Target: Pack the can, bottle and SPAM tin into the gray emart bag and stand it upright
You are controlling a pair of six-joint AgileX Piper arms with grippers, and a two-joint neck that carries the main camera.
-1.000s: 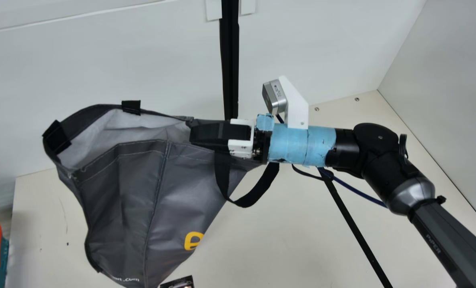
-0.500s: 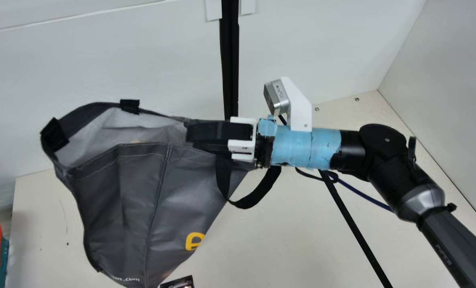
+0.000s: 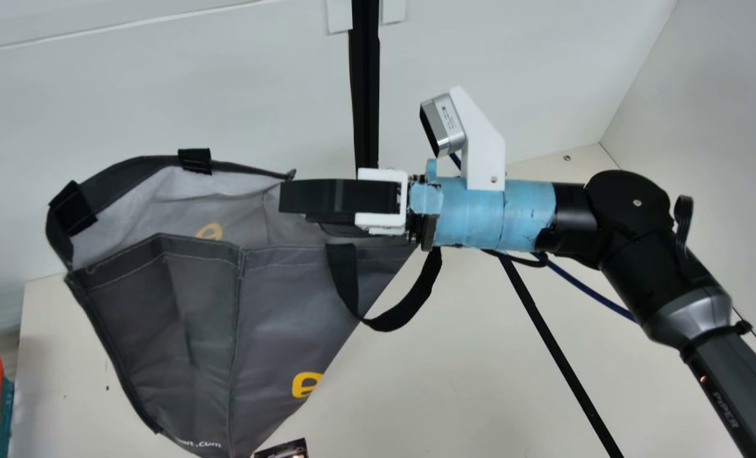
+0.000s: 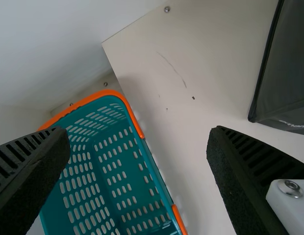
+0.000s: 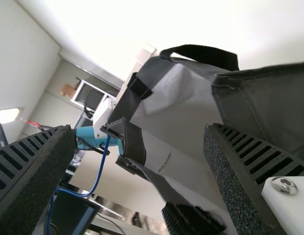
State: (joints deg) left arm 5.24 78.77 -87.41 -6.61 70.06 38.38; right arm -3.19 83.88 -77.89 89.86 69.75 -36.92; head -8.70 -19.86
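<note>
Listing first the gray emart bag (image 3: 276, 305): on the table (image 3: 467, 381), mouth open, its lower end cut off by the main view's bottom edge; the floor of its inside is hidden behind the front panel, so its contents cannot be told. Yellow letter on the front: partly lost at the bag's edge.

Item, small dark object (image 3: 282, 450): beside the bag's lower end, mostly cut off; identity unclear.

Item, teal basket (image 4: 157, 183) with orange handle (image 4: 125, 100): at the table's left side, cropped in the main view and partly behind a finger in the left wrist view.

Item, teal-wrapped arm section (image 5: 86, 133): beyond the bag's rim in the right wrist view, partly covered.

Right gripper (image 3: 294, 207): at the bag's mouth, fingers spread wide in its wrist view, a black strap (image 3: 387, 318) hanging in a loop below it in the main view; contact with the cloth cannot be told.

Left gripper (image 4: 137, 136): above basket and table, fingers well apart, nothing between them.

Differences from the earlier frame: right gripper shifted up and a little toward the main view's left; bag mouth wider, its left rim pushed outward, a yellow mark (image 3: 210, 231) now visible on the lining; basket and small dark object unmoved.
</note>
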